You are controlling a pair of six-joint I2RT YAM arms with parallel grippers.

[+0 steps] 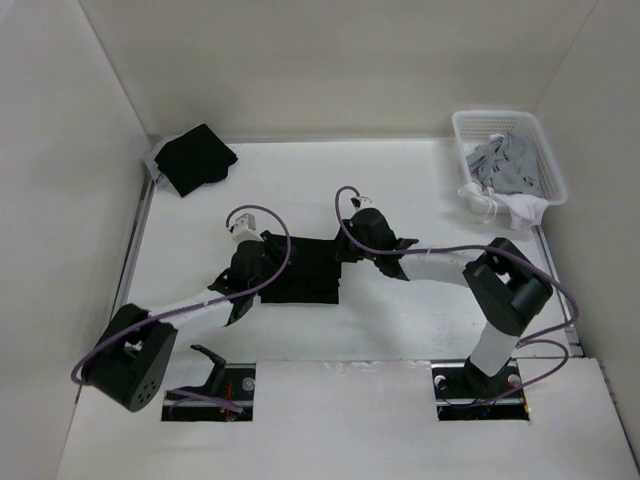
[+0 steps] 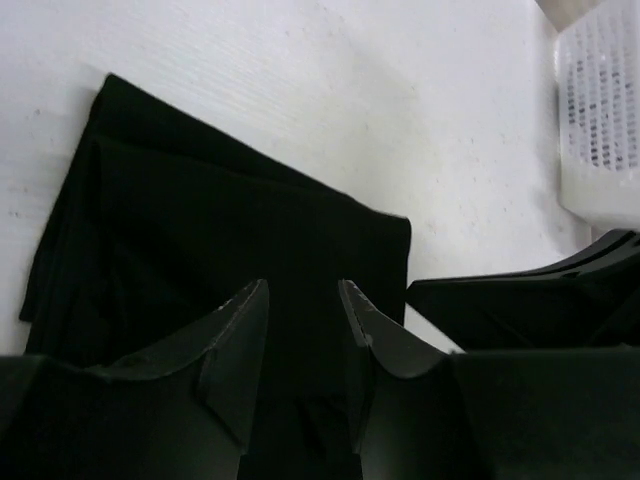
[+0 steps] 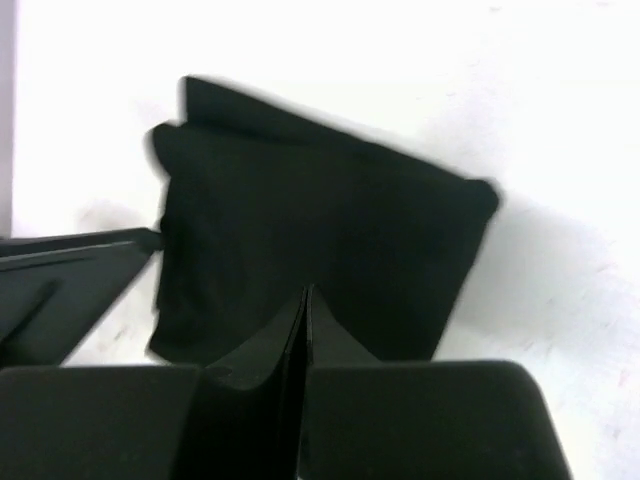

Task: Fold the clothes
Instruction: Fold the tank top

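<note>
Three white walls (image 1: 340,60) | white table (image 1: 400,180) | black garment (image 1: 310,275) | left gripper (image 2: 303,288) parted | right gripper (image 3: 307,292) clenched

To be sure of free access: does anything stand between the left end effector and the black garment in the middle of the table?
Nothing visible does: the left end effector hangs directly over the black garment, its jaws open.

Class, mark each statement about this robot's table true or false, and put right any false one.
1. The black garment lies folded on the table. True.
2. The left hand is shut tight. False: its fingers stand apart.
3. The right hand has its fingers pressed together. True.
4. The white basket is empty. False: it holds grey and white clothes.
</note>
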